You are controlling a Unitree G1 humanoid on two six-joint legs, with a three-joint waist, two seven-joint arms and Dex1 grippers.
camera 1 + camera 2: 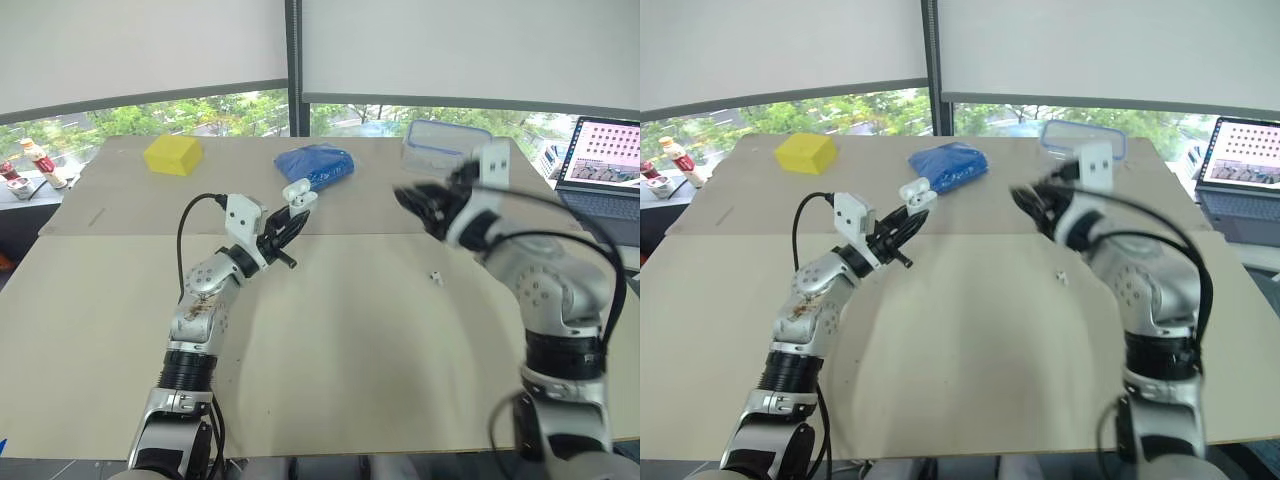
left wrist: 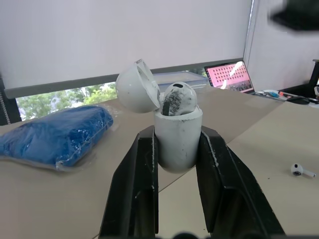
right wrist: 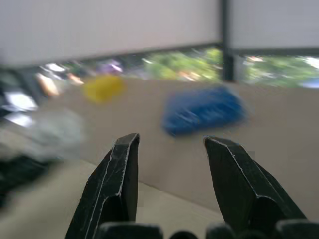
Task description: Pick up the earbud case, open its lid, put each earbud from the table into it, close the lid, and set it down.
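Observation:
My left gripper (image 1: 288, 222) is shut on the white earbud case (image 2: 175, 134) and holds it above the table, left of centre. The case's lid (image 2: 138, 86) stands open, and one earbud (image 2: 178, 98) sits in it, poking out of the top. A second white earbud (image 1: 436, 277) lies on the table at centre right, also seen as the earbud (image 2: 301, 171) in the left wrist view. My right gripper (image 1: 418, 207) hovers open and empty above the table, up and left of that loose earbud, its fingers (image 3: 115, 179) wide apart.
A blue pouch (image 1: 317, 163), a yellow block (image 1: 172, 154) and a clear lidded container (image 1: 443, 143) lie along the far side of the table. An open laptop (image 1: 604, 165) stands at the far right. Small bottles (image 1: 45, 163) sit at the far left.

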